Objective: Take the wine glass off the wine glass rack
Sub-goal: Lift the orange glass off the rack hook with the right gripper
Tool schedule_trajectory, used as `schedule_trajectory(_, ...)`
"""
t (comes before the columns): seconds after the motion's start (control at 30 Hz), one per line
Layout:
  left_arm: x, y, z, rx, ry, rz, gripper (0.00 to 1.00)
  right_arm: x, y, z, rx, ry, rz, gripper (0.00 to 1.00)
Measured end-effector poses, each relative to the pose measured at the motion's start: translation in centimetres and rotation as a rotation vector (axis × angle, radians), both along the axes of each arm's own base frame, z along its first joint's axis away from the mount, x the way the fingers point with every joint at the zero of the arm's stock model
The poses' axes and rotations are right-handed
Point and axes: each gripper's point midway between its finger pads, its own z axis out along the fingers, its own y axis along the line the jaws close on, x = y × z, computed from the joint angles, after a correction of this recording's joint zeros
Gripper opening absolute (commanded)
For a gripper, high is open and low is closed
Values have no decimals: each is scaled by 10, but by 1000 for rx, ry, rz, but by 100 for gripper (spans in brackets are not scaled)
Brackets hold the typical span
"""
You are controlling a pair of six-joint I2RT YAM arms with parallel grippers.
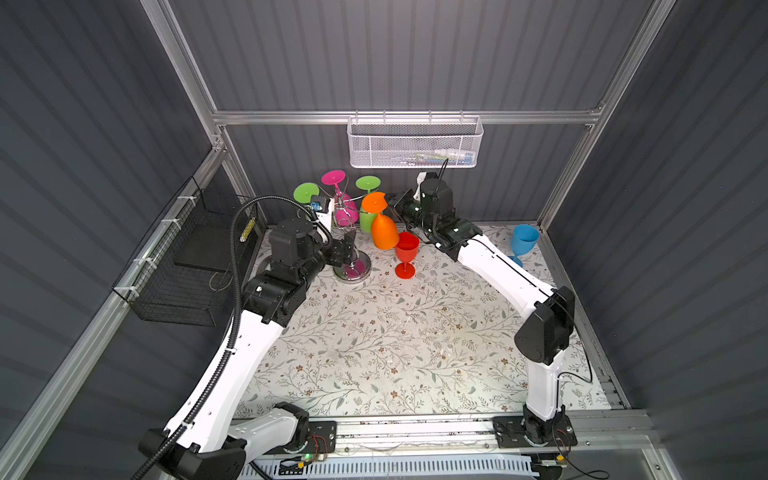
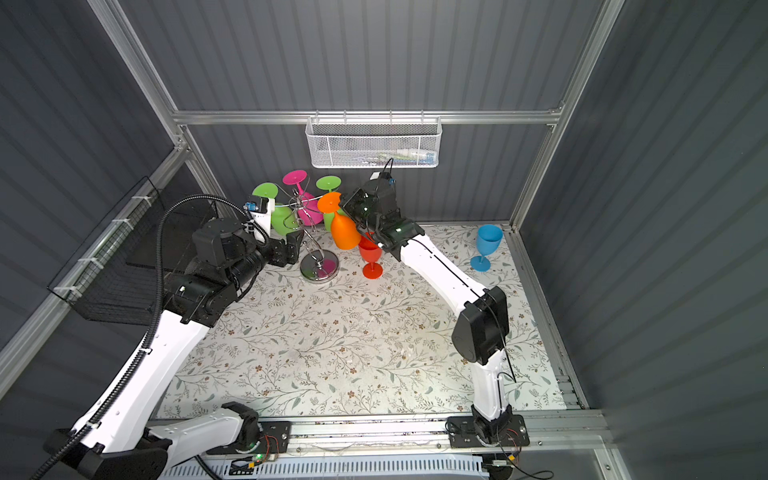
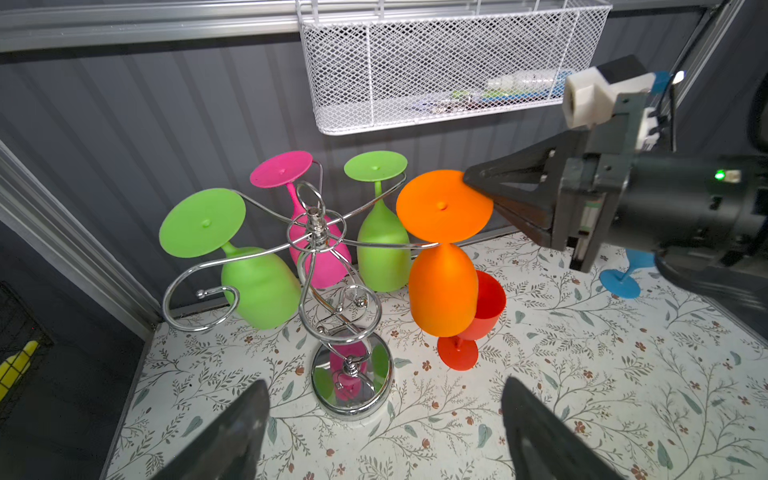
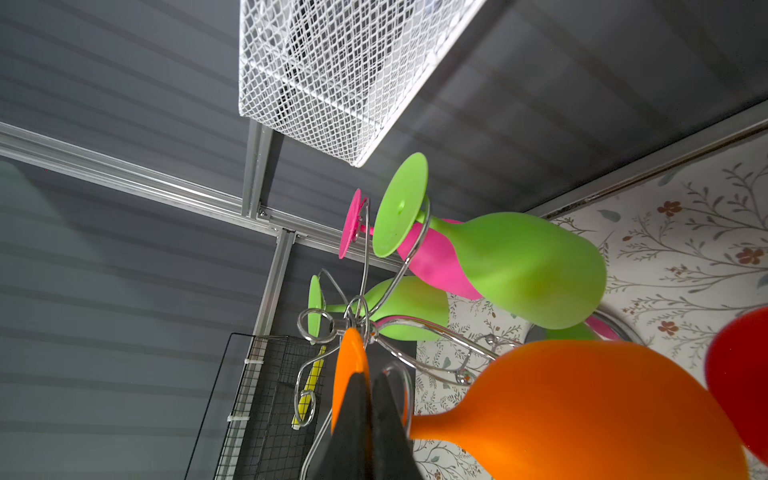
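Partly, orange wine glass (image 3: pixel 442 291) hides red glass (image 3: pixel 493 305).

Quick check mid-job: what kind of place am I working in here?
Probably a robot test cell, not a home: dark grey ribbed wall panels, a silver aluminium frame with a white wire-mesh basket hung on it, and a floral-print tabletop.

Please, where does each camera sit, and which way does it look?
Top views: high over the front edge, looking down and back; both arms, left gripper and right gripper show.
Left wrist: on the left arm, facing the wine glass rack and back wall; its own open fingers show.
Right wrist: on the right arm, rolled sideways, facing the rack; own fingers pinch the orange wine glass foot.
Shared: every view shows rack and orange glass.
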Motion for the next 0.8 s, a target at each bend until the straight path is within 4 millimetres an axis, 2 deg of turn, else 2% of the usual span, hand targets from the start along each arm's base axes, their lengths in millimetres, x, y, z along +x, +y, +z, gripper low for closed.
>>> schedule_trajectory(0.37, 2, 4, 2, -3, -7, 11, 87, -12, -4, -4, 2, -4, 2, 0)
schedule_trajectory(0.57, 3, 6, 2, -3, -7, 19, 87, -19, 7, -2, 5, -9, 21, 0)
schedule_trajectory(0.8, 4, 9, 2, -4, -6, 23, 87, -21, 27, 8, 18, -28, 49, 0)
